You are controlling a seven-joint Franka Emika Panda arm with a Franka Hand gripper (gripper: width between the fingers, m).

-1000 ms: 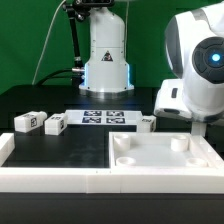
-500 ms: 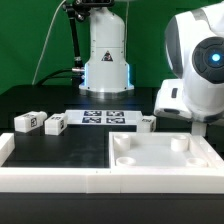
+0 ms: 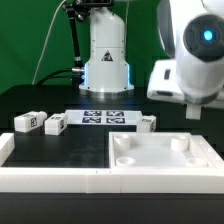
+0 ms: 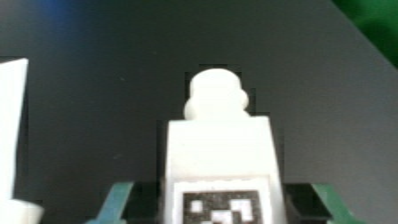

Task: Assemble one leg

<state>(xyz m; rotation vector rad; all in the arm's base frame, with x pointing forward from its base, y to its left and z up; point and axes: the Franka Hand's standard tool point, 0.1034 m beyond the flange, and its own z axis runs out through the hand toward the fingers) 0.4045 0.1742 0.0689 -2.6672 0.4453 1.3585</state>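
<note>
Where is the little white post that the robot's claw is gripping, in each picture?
Wrist view: the leg fills the middle, clamped in the gripper.
Exterior view: the leg shows as a white stub hanging below the gripper, raised at the exterior view's right.
Shared landmark: the gripper.

White rounded arm (image 3: 185,70), blue-lit ring (image 3: 207,37), black cables (image 3: 72,35), green tool fingers (image 4: 119,205)

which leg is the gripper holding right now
The leg held in the gripper, seen close up in the wrist view with its rounded peg showing. The other three legs lie loose on the table.
</note>
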